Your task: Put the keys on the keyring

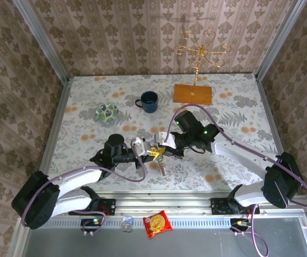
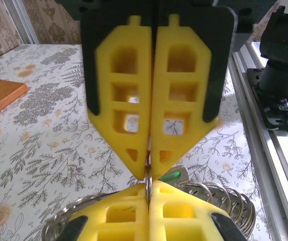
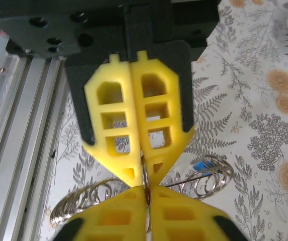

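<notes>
I am looking at the keyring (image 2: pixel 229 201). It is hanging in the air over the middle of the table (image 1: pixel 233 107), between the two grippers. Its round coils are spreading out to both sides of the finger tips, so its wide face is stretching sideways across each wrist view. I cannot tell just how it is tilting. A green key (image 2: pixel 172 176) is peeking out right by the ring. In the right wrist view a blue key (image 3: pixel 202 166) is sitting against the ring's wire, with its head pointing up and right.

The left gripper (image 2: pixel 149 173) is squeezing its yellow fingers tight together and pinching the ring's edge at the tips. The right gripper (image 3: pixel 145 175) is facing it, tip to tip, with its fingers opening slightly around the ring.

The left arm is reaching in low from the near left corner. The right arm is bending in from the near right and pointing left.
</notes>
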Robot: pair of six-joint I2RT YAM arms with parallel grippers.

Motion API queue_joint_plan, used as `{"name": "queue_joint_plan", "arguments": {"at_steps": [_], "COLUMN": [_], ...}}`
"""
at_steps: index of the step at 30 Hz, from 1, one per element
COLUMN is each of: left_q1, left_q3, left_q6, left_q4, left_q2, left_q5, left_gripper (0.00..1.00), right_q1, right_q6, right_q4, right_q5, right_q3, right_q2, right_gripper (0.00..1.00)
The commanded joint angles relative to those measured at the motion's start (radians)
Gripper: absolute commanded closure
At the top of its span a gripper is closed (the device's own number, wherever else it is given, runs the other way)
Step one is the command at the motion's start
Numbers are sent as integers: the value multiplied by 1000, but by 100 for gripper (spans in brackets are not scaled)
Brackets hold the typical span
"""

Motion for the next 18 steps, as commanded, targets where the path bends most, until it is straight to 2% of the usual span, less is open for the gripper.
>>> {"name": "queue_joint_plan", "arguments": {"at_steps": [1,4,12,18], "left_q1": [4,12,24,28], "left_q3": [14,-17,-65,-78], "left_q6": [-19,-59,-132,-152], "left_q4": [54,125,267,302], "left_q2": [-22,-26,-17,-13], "left_q5": [18,26,33,24], "left_gripper": [100,100,100,100], "right_q1": [-32,-68,-76,-74], "right_q6": [110,199,321,339], "right_q4": [145,257,445,527], "right_q5": [-86,-112,-70,34], "right_q3": [-84,-187,-354,-445], "right_q2": [-67,-121,-226,-299], "right_gripper": [75,66,64,63]}}
